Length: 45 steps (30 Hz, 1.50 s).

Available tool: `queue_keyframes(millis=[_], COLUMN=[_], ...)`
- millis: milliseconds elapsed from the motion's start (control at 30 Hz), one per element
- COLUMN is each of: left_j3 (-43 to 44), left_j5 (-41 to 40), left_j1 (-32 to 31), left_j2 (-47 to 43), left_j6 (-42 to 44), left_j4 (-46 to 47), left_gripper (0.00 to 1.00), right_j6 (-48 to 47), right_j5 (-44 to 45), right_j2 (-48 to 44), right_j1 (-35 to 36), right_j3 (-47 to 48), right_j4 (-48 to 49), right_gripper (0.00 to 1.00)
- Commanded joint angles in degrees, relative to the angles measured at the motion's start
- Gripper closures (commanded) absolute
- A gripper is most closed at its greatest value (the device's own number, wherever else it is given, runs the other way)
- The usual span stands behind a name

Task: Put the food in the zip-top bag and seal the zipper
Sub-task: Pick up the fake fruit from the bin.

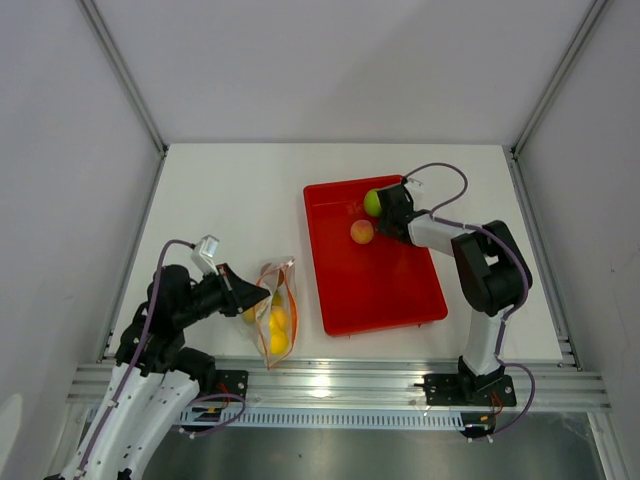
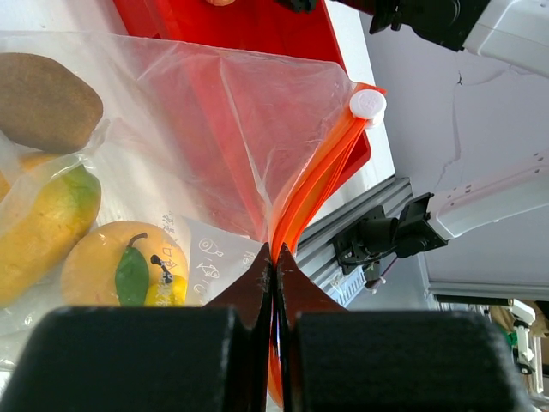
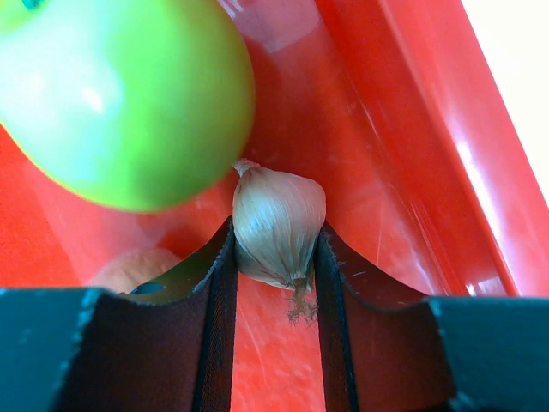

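Observation:
The clear zip-top bag (image 1: 274,312) lies at the front left with its orange-red zipper (image 2: 319,182) strip. My left gripper (image 2: 274,257) is shut on the zipper edge (image 1: 252,292). Inside the bag are a mango (image 2: 43,230), an orange (image 2: 120,262) and a brown piece (image 2: 45,99). My right gripper (image 3: 276,249) is shut on a small beige garlic-like piece (image 3: 279,225) over the red tray, right beside the green apple (image 3: 120,94). The top view shows the apple (image 1: 372,203) and a peach (image 1: 362,232) in the tray, with the right gripper (image 1: 392,212) beside them.
The red tray (image 1: 390,290) sits right of the bag. An aluminium rail (image 1: 340,385) runs along the table's near edge. White walls and frame posts enclose the table.

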Motion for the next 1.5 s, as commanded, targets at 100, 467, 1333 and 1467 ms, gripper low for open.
queue_keyframes(millis=[100, 467, 1333, 1467], left_j3=[1.9, 1.73, -2.85, -2.75], left_j5=[0.0, 2.37, 6.5, 6.24], left_j1=[-0.35, -0.35, -0.35, -0.35], left_j2=[0.44, 3.24, 6.76, 6.85], left_j6=[1.22, 1.3, 0.07, 0.07], left_j4=[1.04, 5.16, 16.94, 17.03], left_gripper=[0.99, 1.0, 0.99, 0.99], right_j6=[-1.68, -4.58, -13.9, -13.55], right_j5=[1.08, -0.76, -14.91, -16.14], right_j2=[-6.27, -22.97, -45.58, -42.15], right_j1=[1.83, 7.19, 46.04, 47.8], right_j3=[-4.62, -10.33, -8.31, -7.7], right_j4=[-2.01, -7.19, -10.64, -8.88], right_gripper=[1.0, 1.0, 0.93, 0.92])
